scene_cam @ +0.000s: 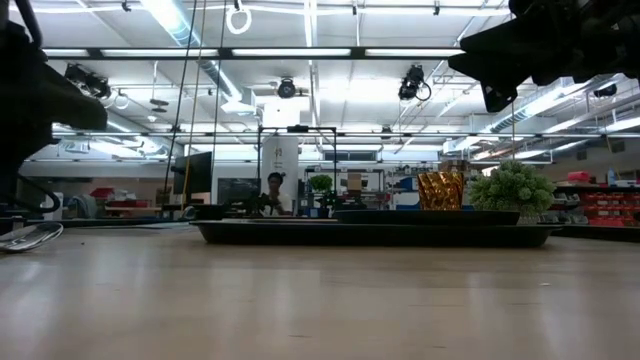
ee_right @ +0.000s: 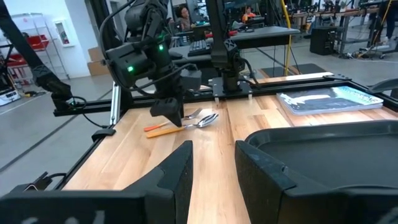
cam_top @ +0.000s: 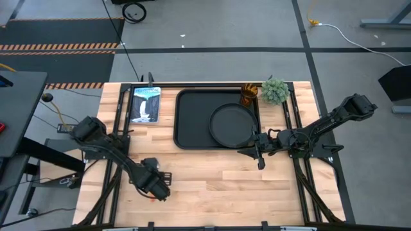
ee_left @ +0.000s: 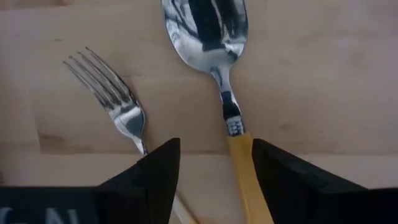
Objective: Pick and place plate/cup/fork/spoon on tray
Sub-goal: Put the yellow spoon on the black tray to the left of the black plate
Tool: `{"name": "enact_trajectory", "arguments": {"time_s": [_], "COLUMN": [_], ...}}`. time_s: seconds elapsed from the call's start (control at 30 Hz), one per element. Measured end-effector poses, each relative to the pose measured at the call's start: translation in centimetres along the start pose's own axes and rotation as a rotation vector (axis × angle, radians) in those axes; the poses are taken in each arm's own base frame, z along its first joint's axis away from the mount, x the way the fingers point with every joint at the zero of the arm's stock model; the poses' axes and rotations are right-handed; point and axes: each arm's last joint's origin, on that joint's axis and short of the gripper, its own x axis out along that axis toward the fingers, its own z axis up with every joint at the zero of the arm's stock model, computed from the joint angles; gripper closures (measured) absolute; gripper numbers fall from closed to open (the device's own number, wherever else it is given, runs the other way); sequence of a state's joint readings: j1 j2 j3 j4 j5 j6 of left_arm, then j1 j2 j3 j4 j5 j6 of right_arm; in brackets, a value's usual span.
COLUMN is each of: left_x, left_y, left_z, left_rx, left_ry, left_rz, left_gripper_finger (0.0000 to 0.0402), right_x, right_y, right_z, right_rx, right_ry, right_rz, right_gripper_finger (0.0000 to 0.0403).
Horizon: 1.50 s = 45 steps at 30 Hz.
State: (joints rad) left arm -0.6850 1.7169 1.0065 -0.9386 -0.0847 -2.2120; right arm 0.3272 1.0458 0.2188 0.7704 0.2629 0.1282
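- Landmark: large black rectangular tray (cam_top: 192, 122) with rounded corners, lying on the far half of the wooden table (cam_top: 212, 186).
- Round matte-black plate (cam_top: 232, 124) lies inside the tray, at its right end.
- Translucent amber-brown cup (cam_top: 249, 94) stands at the tray's far right corner; whether it is inside the rim or just outside cannot be told. A small green bushy plant (cam_top: 275, 90) stands just right of it, outside the tray.
- Blue-and-white picture card (cam_top: 145, 104) lies just left of the tray.
- Silver spoon with yellow-orange handle (ee_left: 219, 56) and silver-tined fork (ee_left: 112, 99) lie side by side, apart, on bare wood, well off the tray toward the near left.
- Left gripper (ee_left: 214, 171) is over the cutlery, near-left of the tray. Claw spread: the spoon handle passes between the fingers, nearer one of them; the fork's neck runs under the other finger. No pinch visible.
- Right gripper (cam_top: 257, 152) sits just off the tray's near right corner. Claw spread, nothing between the fingers (ee_right: 177, 168).
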Motion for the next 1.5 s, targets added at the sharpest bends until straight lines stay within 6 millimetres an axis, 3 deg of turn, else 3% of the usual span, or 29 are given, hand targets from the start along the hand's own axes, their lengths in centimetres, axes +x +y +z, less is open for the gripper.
{"name": "enact_trajectory", "arguments": {"time_s": [0.17, 0.7, 1.07, 1.33, 1.5], "left_x": [0.9, 1.1, 1.1, 0.8, 0.4], "left_y": [-0.7, -1.5, -1.7, -1.7, -1.5], "left_z": [0.3, 0.4, 0.4, 0.5, 0.7], "left_rx": [0.017, 0.058, 0.139, 0.154, 0.153], "left_ry": [-0.006, 0.035, 0.024, 0.012, 0.007], "left_rz": [0.013, -0.014, -0.043, -0.048, -0.064], "left_gripper_finger": [0.0208, 0.0327, 0.0314, 0.0373, 0.0382], "right_x": [0.0, -0.2, -0.2, -0.2, -0.2], "right_y": [0.0, 0.6, 1.0, 1.0, 1.0], "right_z": [0.0, 0.0, 0.1, 0.1, 0.1], "right_rx": [0.003, -0.001, -0.03, -0.043, -0.049], "right_ry": [-0.001, -0.002, -0.015, -0.017, -0.017], "right_rz": [0.001, 0.036, 0.046, 0.046, 0.046], "right_gripper_finger": [0.0277, 0.0277, 0.0277, 0.0277, 0.0277]}}
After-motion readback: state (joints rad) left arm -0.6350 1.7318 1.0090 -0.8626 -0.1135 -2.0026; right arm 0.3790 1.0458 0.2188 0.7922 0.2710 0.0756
